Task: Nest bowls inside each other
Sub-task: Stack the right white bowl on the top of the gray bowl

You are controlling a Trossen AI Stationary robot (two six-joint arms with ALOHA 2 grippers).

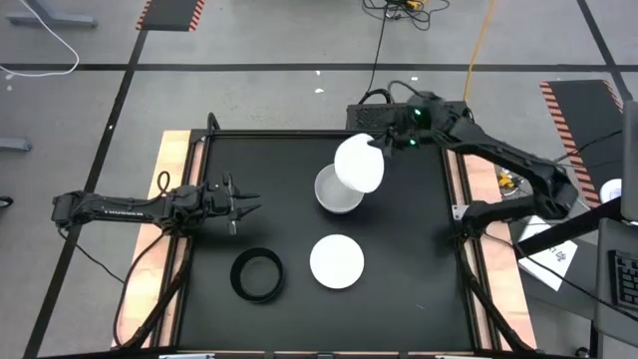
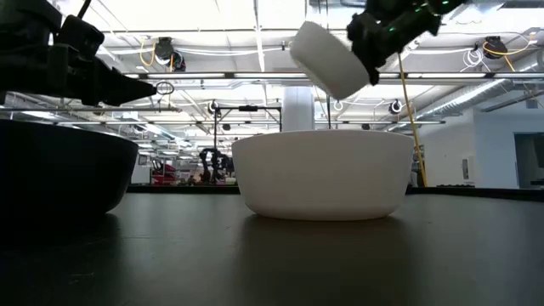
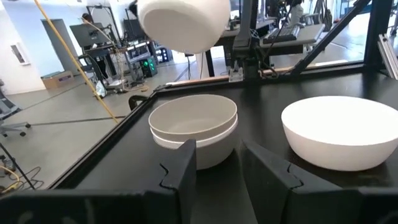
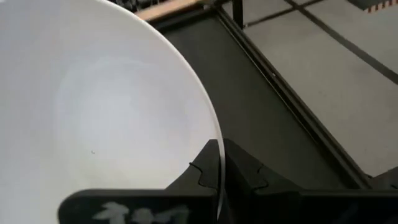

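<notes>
High view: right gripper (image 1: pixel 377 150) pinching rim of white bowl (image 1: pixel 358 164), tilted above two nested bowls (image 1: pixel 338 190), lone white bowl (image 1: pixel 336 261) and black bowl (image 1: pixel 257 275) on bench (image 1: pixel 419 279), left gripper (image 1: pixel 246 203) narrowly parted, empty.

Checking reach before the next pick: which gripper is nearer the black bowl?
Left. The left gripper hovers just beyond the black bowl; the right gripper is across the table, holding a white bowl.
</notes>
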